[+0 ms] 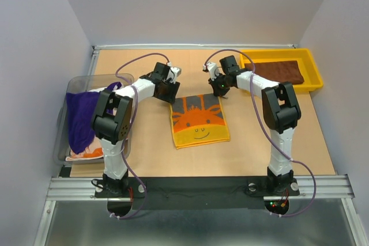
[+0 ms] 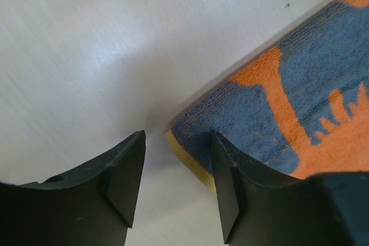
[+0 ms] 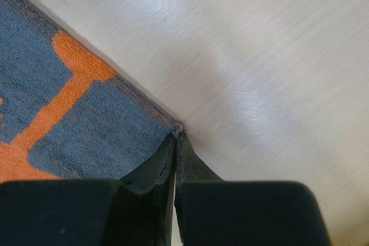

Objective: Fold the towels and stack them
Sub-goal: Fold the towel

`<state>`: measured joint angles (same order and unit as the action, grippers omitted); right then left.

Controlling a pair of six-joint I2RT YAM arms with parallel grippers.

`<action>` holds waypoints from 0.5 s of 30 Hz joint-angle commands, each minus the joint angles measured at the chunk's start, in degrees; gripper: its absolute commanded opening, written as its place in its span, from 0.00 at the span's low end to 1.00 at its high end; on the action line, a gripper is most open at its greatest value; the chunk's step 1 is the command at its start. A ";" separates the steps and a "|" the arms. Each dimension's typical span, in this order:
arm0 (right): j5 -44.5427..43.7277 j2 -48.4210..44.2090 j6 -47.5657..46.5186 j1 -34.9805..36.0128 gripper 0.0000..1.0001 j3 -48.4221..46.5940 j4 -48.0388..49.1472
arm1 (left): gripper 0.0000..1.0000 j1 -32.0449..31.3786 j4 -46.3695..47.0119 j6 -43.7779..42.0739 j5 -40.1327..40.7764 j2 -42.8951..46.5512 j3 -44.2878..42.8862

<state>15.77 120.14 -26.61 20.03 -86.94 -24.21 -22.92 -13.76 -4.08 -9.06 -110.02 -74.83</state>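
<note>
Orange-and-grey patterned towel lies flat mid-tabletop, smiley face up. My left pincer sits at its far left corner with jaws apart, the corner poking between them, nothing gripped. My right pincer is pinched closed on the far right corner. Brown towel sits in the yellow tray, purple towel in the clear bin

Tan wooden tabletop, pale grain in the wrist views. 1 yellow plastic tray at far right corner, rim flush with the table's right edge. 1 clear plastic bin at left edge. Grey walls on 3 sides. Aluminium rail along near edge.
</note>
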 commanded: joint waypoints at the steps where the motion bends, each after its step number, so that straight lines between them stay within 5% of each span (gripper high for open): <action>1: -1.97 0.45 -0.64 0.62 0.01 1.42 -1.02 | 0.58 -0.64 -1.36 -1.73 -0.17 -0.02 -1.64; 15: -2.85 -0.17 -0.55 0.53 0.01 4.05 -1.02 | 0.54 -0.55 -3.81 0.03 1.78 -7.48 -1.63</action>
<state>14.96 119.61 -26.61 20.25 -85.69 -23.09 -23.46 -14.02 -4.25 -6.39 -112.95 -76.09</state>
